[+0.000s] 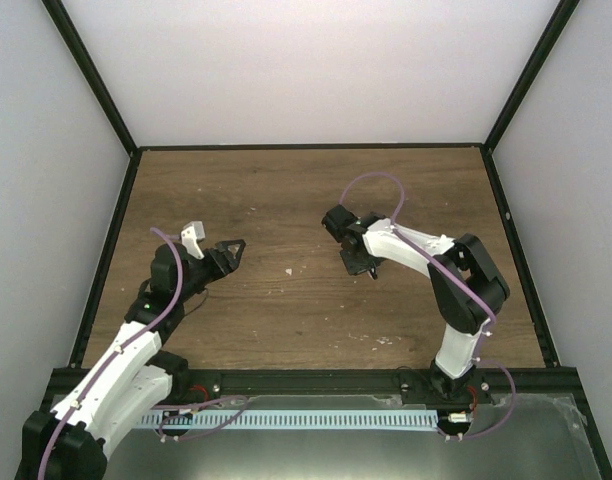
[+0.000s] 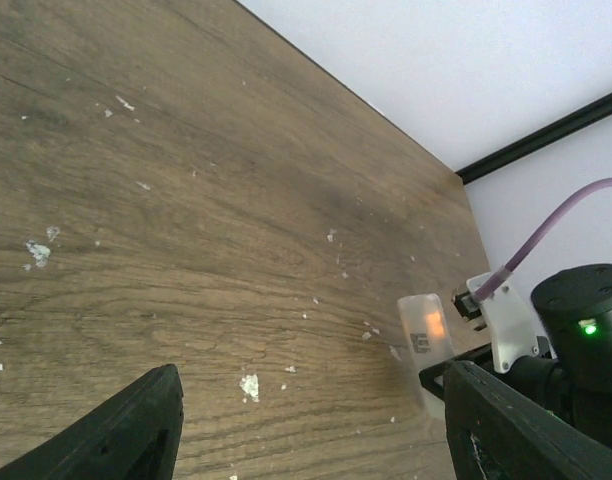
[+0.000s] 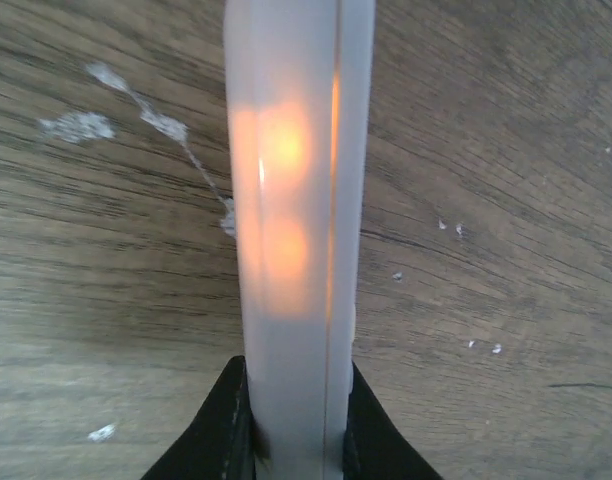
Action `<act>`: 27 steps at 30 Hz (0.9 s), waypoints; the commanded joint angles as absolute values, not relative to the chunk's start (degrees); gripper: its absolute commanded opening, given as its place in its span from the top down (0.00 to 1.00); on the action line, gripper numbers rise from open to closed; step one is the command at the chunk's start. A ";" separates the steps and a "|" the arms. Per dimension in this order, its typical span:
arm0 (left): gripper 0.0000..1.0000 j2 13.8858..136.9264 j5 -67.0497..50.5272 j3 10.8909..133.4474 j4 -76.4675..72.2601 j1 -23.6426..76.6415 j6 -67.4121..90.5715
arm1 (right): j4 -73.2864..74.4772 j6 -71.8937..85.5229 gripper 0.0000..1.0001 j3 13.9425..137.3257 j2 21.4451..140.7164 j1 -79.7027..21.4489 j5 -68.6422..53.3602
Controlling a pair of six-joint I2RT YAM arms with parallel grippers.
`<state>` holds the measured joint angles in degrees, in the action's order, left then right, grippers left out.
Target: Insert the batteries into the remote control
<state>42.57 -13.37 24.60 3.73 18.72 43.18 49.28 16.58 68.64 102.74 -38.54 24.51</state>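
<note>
The left arm (image 1: 116, 365) and the right arm (image 1: 411, 245) were built alike, each with glossy white link shells between bulky black joint housings. A thin purple cable (image 1: 371, 180) looped along each arm from the base up to a small white bracket (image 2: 506, 325) at the wrist. The left end effector (image 1: 229, 248) and the right end effector (image 1: 358, 262) were matte black, with wedge-shaped fingers (image 2: 116, 430) that tapered toward the tips, and a small green light (image 2: 587, 327) glowed on a round black joint housing of the right arm.
</note>
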 commanded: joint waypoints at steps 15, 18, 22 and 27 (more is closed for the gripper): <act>0.24 40.87 -11.43 25.49 6.83 18.37 42.40 | 50.30 16.12 0.50 71.79 104.61 -43.26 28.99; 0.21 40.33 -11.14 26.25 7.62 18.29 41.99 | 49.43 15.46 0.37 72.13 101.81 -43.33 25.15; 0.15 39.57 -10.17 28.33 9.44 18.28 40.74 | 48.10 14.30 0.11 72.25 97.12 -43.35 21.56; 0.05 39.09 -7.16 32.14 13.70 18.11 38.60 | 42.76 12.11 0.00 71.66 89.92 -43.26 15.50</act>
<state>39.88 -10.11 28.27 10.00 18.55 40.88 47.77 13.87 69.71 95.31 -42.96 21.17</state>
